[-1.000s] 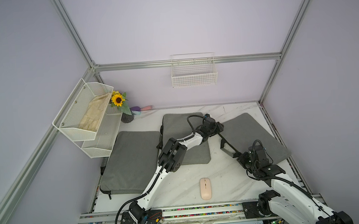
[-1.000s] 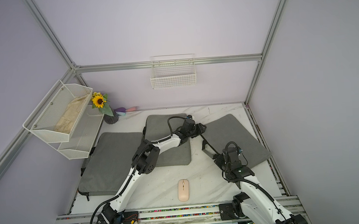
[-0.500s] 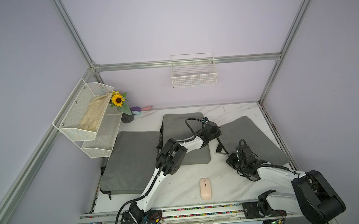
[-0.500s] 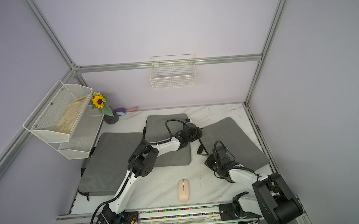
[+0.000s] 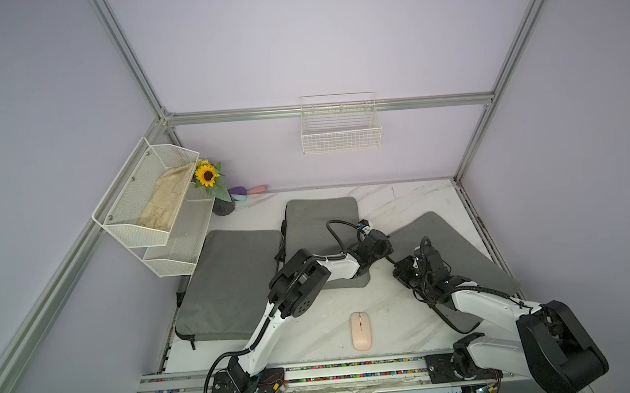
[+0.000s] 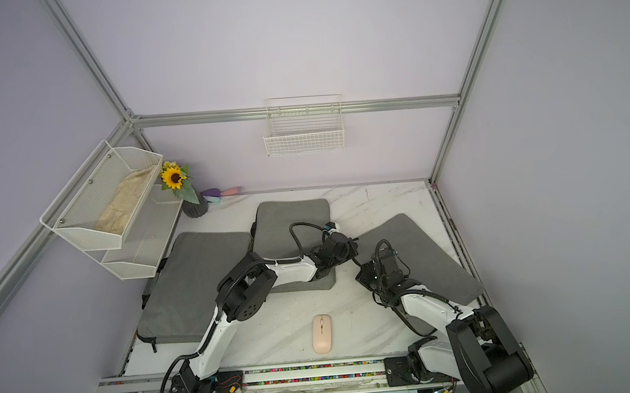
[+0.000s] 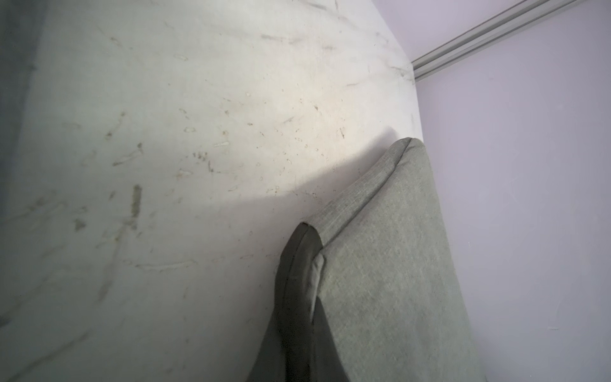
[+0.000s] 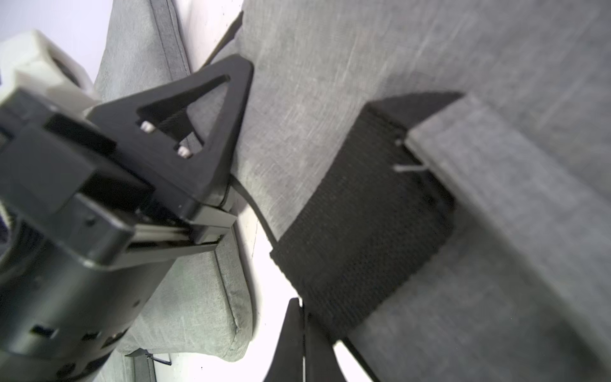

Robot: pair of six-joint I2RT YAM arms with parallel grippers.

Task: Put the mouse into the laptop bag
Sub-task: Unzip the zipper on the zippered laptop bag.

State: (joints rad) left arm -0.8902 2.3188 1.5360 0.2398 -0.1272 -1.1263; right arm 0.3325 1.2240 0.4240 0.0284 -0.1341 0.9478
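A pale pink oval mouse (image 5: pixel 361 330) lies lower centre on the white marble tabletop (image 5: pixel 401 206), long axis vertical, wheel end up; left jaws pinch the grey fabric laptop bag (image 5: pixel 462 255), right jaws closed.

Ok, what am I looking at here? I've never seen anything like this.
These are two robot arms, each ending in a two-fingered gripper. The two wide pictures come from two overhead cameras; the two close-ups from cameras on the wrists. On the white table lie three grey laptop bags and a pale pink mouse, untouched. The left gripper is shut on the edge of the laptop bag on the robot's right; the right gripper is shut, its tips by that bag's black strap.
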